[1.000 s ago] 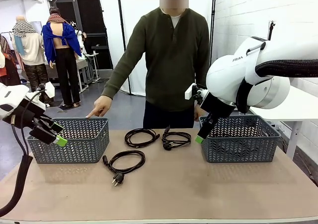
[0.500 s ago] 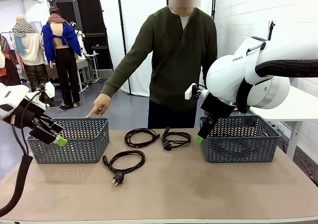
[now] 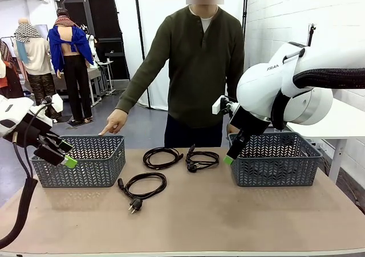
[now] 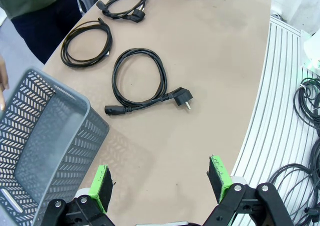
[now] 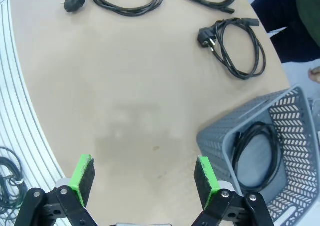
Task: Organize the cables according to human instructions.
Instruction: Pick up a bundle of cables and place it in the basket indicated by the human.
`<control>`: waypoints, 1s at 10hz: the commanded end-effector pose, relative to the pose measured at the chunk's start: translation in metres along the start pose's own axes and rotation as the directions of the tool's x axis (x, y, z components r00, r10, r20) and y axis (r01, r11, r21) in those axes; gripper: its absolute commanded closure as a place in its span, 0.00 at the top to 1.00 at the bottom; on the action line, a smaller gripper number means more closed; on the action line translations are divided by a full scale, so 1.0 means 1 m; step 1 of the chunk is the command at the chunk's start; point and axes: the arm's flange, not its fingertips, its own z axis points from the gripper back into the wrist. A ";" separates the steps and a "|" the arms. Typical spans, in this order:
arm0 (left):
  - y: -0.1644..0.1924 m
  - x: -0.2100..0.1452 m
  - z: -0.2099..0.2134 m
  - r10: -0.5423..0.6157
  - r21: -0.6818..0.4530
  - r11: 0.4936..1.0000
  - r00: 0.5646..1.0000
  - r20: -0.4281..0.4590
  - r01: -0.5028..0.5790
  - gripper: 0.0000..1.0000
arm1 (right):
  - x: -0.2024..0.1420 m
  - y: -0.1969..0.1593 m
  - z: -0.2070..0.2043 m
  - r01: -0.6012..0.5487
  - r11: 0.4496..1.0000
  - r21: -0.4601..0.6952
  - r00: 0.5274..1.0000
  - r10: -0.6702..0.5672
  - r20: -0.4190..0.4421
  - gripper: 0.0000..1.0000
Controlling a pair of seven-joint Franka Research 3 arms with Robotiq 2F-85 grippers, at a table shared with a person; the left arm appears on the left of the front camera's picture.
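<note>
Left wrist view has the left gripper (image 4: 160,180) wide open with nothing between its green pads, hanging over the table's (image 4: 215,85) edge beside the left basket (image 4: 70,156), which looks empty from here. The right gripper (image 5: 144,178) is the same deal: jaws spread, holding nothing, hovering just beside the right basket (image 5: 225,131).

Progress-wise, one coiled cable (image 5: 256,151) already sits in the right basket. Three are left out on the table: the near cable (image 3: 142,186) with its round plug, the middle cable (image 3: 162,157), and the bundled cable (image 3: 201,160) closer to the right basket. The person's hand (image 3: 114,122) points at the left basket, so I'd guess the next one goes there. Both arms are raised off to their own sides, touching no cable.
</note>
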 end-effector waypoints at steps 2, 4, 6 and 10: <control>0.008 0.022 -0.007 -0.176 -0.036 0.984 0.979 -0.100 0.173 1.00 | 0.001 -0.001 0.001 0.003 1.000 -0.007 1.000 -0.003 0.002 1.00; 0.020 0.051 -0.023 -0.325 -0.093 0.945 0.923 -0.207 0.312 1.00 | 0.001 -0.001 0.001 0.003 1.000 -0.007 1.000 -0.003 0.002 1.00; 0.031 0.075 -0.045 -0.460 -0.222 0.885 0.843 -0.279 0.409 1.00 | 0.001 -0.001 0.001 0.003 1.000 -0.007 1.000 -0.003 0.002 1.00; 0.037 0.101 -0.103 -0.673 -0.385 0.737 0.653 -0.347 0.555 1.00 | 0.001 -0.001 0.001 0.003 1.000 -0.007 1.000 -0.003 0.002 1.00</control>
